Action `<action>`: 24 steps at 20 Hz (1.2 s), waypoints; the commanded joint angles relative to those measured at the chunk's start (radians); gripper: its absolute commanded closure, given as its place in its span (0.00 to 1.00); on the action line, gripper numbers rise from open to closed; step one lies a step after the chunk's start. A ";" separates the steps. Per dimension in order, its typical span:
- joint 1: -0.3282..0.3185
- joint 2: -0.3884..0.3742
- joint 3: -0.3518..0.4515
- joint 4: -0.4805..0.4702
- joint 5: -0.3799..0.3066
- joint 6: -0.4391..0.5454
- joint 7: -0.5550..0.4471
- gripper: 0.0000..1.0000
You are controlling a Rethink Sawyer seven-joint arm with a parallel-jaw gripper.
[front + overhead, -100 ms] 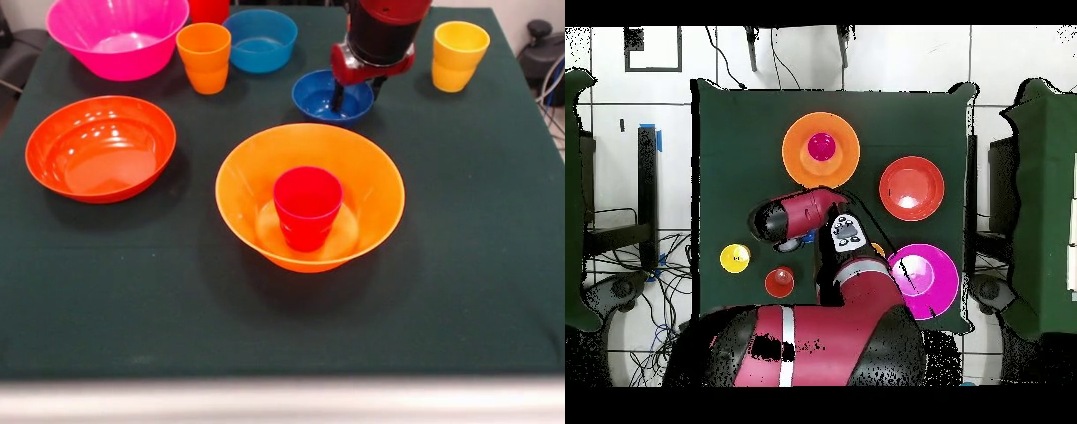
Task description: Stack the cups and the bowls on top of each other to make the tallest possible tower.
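- Far left in the front view: wide shallow orange-red bowl (100,147), upright, empty, alone on the dark green tablecloth (477,291).
- Behind it, at the far edge: big pink bowl (117,35), upright and empty.
- Just right of the pink bowl: orange cup (204,56), upright, close beside the light blue bowl (259,40); behind both, a red cup (209,9) cut off by the top edge.
- Centre: big yellow-orange bowl (310,195) as tower base, with a red-pink cup (307,208) standing upright inside on its floor; nothing above that.
- Behind the base: small dark blue bowl (332,97), with the gripper (357,92) low over it, one dark finger (338,95) reaching down into the bowl; cannot tell how far apart the fingers stand, nor whether anything is gripped.
- Far right: yellow cup (459,55), upright, well apart from the rest.
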 commanded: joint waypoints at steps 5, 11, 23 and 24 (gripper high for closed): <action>0.037 0.051 0.001 -0.072 0.027 -0.051 0.148 1.00; 0.049 0.012 -0.010 -0.088 0.033 0.039 0.097 1.00; 0.100 -0.111 -0.079 -0.239 0.019 0.373 0.035 1.00; 0.101 -0.111 -0.081 -0.250 0.015 0.389 0.033 1.00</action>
